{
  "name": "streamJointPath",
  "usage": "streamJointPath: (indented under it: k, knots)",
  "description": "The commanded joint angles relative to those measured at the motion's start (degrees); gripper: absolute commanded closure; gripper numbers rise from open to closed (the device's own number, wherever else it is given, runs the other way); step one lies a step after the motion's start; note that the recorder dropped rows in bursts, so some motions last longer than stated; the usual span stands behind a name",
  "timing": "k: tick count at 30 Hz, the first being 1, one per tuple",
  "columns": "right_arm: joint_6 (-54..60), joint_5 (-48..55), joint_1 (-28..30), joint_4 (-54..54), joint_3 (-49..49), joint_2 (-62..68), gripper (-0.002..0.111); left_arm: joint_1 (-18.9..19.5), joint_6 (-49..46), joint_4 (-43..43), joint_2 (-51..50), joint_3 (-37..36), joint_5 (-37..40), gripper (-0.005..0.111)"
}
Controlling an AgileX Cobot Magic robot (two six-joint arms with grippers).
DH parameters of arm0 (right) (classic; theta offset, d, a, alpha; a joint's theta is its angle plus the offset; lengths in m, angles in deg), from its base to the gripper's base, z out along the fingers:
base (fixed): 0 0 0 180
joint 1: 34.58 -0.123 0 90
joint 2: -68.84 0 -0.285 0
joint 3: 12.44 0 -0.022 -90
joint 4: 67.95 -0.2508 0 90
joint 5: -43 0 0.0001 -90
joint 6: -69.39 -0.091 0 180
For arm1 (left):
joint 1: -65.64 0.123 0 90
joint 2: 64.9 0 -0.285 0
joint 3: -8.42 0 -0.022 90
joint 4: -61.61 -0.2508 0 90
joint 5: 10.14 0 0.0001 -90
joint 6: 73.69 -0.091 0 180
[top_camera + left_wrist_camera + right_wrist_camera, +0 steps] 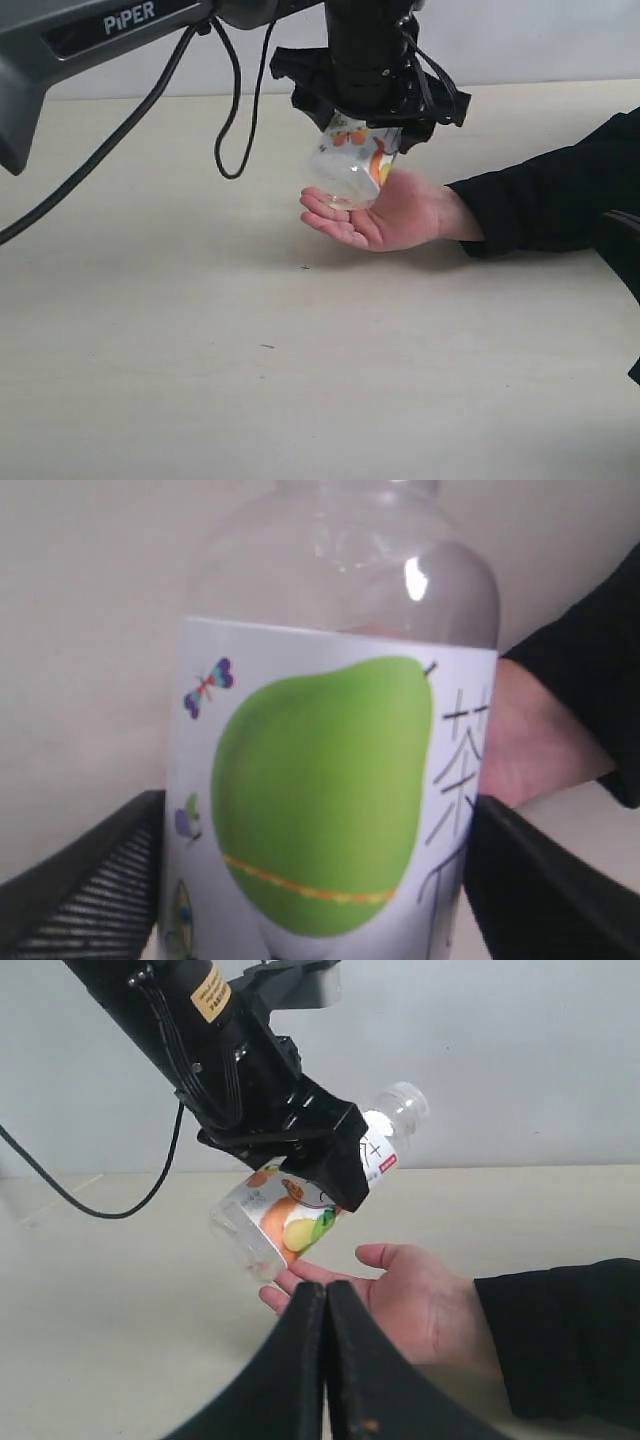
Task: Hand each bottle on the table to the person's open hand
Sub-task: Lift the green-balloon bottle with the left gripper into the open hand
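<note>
My left gripper (365, 125) is shut on the white bottle with orange-green print (352, 162), holding it tilted just above the person's open hand (395, 215); its clear base touches or nearly touches the fingers. The left wrist view is filled by this bottle (330, 780), its green pear print squeezed between both black fingers (90, 890), with the hand (525, 740) behind. The right wrist view also shows the bottle (300, 1215) over the hand (410, 1295). My right gripper (327, 1295) is shut and empty, partly in view at the exterior view's right edge. No other bottles are in view.
The person's black sleeve (560, 200) reaches in from the right across the beige table (200, 350). A black cable (235, 110) hangs from the left arm above the tabletop. A pale wall stands behind the table.
</note>
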Motion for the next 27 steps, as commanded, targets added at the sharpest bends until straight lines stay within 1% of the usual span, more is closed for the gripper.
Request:
streamJointPath:
  k: [1,3,5,11,16,27]
  knots:
    - [0.4,-0.2,0.1,-0.1,0.2,-0.3,0.108,-0.5,11.6,2.4,0.6,-0.2,0.0,0.107]
    - [0.4,-0.2,0.1,-0.1,0.2,-0.3,0.108,-0.5,15.7,4.0,0.4,-0.2,0.0,0.107]
    - [0.4,-0.2,0.1,-0.1,0.2,-0.3,0.108,-0.5,17.1,5.4,-0.4,-0.2,0.0,0.107]
    - [0.4,-0.2,0.1,-0.1,0.2,-0.3,0.108,-0.5,22.8,3.9,-3.4,-0.2,0.0,0.107]
    - [0.4,-0.2,0.1,-0.1,0.2,-0.3,0.108,-0.5,24.3,1.5,-5.0,-0.2,0.0,0.107]
    - [0.4,-0.2,0.1,-0.1,0.2,-0.3,0.108,-0.5,24.3,0.7,-5.3,-0.2,0.0,0.107]
